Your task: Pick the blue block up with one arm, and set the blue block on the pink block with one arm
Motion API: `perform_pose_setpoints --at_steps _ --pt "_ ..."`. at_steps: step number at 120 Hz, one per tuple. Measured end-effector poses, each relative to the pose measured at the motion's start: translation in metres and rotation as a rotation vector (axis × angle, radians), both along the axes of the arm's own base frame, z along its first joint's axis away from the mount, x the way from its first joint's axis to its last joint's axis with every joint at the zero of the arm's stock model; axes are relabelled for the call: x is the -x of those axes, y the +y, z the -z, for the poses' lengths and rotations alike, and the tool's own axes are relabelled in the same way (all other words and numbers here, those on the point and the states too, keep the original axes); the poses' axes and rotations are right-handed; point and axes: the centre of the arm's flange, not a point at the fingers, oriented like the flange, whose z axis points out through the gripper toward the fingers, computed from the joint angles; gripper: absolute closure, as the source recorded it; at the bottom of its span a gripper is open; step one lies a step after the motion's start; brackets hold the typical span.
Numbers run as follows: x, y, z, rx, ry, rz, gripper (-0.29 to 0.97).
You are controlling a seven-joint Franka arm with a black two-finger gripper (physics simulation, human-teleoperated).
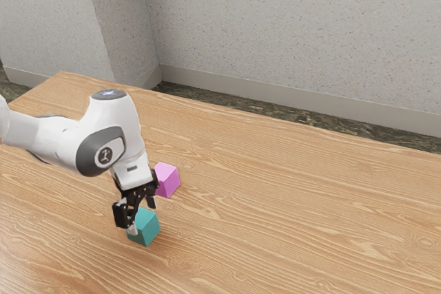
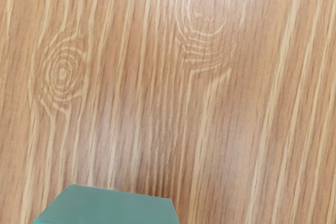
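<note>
- Arm [image 1: 69, 144] stretches in from the exterior view's left, and you see its hand pointed down, low over the desk [image 1: 289, 197].
- Jaws sit right at the blue block [image 1: 146, 228], their tips down at its top on the side facing the exterior view's left. You cannot tell from here whether they are clamped on it or standing released around it, so treat the grasp as unconfirmed.
- Blue block, which renders teal, seems to rest on the desk directly under the hand. In the wrist view the blue block [image 2: 107, 207] shows just beneath the camera, with bare wood grain beyond it.
- Pink block [image 1: 167, 179] lies near the blue one, a little toward the exterior view's right and farther back. The two look apart, not touching.
- Judgement for your next move: the carry is short, up, then back and slightly toward the exterior view's right. You need enough lift to clear the pink block's top before you come over it, since a low path would likely knock it.
</note>
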Motion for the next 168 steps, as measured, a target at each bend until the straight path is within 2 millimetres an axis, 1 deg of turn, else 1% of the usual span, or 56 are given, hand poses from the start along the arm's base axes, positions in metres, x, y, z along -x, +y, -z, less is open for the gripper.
perform_pose_setpoints --at_steps 13,29,44,52,65,75,80,86,94,102,110,117,122,126,132,141,150,154,161,168 --pt "-0.004 0.012 0.014 0.002 -0.001 0.006 0.0" --pt "-0.009 0.024 0.022 -0.005 -0.023 0.022 0.0" --pt "-0.013 0.033 0.037 -0.001 -0.031 0.032 0.0" --pt "-0.014 0.033 0.043 0.001 -0.037 0.046 0.0" --pt "-0.015 0.025 0.053 0.006 -0.039 0.082 0.0" --pt "-0.016 0.029 0.057 0.008 -0.044 0.085 0.0" --pt "-0.016 0.032 0.058 0.008 -0.047 0.084 0.04" --pt "-0.017 0.033 0.057 0.008 -0.053 0.088 0.15" --pt "-0.018 0.032 0.051 0.006 -0.07 0.099 0.28" --pt "-0.02 0.02 0.03 -0.001 -0.111 0.129 0.35" --pt "-0.022 0.004 -0.003 -0.011 -0.161 0.165 0.39" --pt "-0.039 -0.012 -0.037 -0.01 -0.203 0.195 0.4" --pt "-0.052 -0.015 -0.06 -0.007 -0.222 0.202 0.41" --pt "-0.063 -0.009 -0.071 -0.005 -0.226 0.193 0.41" --pt "-0.081 0.006 -0.075 0.003 -0.212 0.17 0.41" --pt "-0.097 0.033 -0.07 0.013 -0.176 0.133 0.42" --pt "-0.114 0.073 -0.061 0.027 -0.146 0.077 0.43" --pt "-0.12 0.088 -0.057 0.033 -0.135 0.059 0.44" --pt "-0.129 0.102 -0.053 0.043 -0.124 0.049 0.44" --pt "-0.139 0.107 -0.05 0.052 -0.119 0.055 0.44"
